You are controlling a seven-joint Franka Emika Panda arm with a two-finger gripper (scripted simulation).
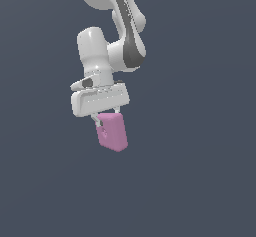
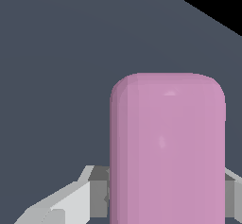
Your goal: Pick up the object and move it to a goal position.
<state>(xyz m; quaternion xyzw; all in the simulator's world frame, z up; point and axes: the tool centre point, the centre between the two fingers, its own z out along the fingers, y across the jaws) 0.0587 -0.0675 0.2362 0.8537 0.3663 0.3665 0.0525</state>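
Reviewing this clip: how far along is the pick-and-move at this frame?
Done: the pick. The gripper is shut on the pink block, which hangs below the fingers; the wrist view shows it between them. In hand: carrying it. Left: reaching the goal position, but no goal marker is visible in either view, so the remaining travel cannot be judged.

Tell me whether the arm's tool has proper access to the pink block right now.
Yes, it seems so: the tool is already shut on the pink block, which hangs below it, slightly tilted, with nothing else near.
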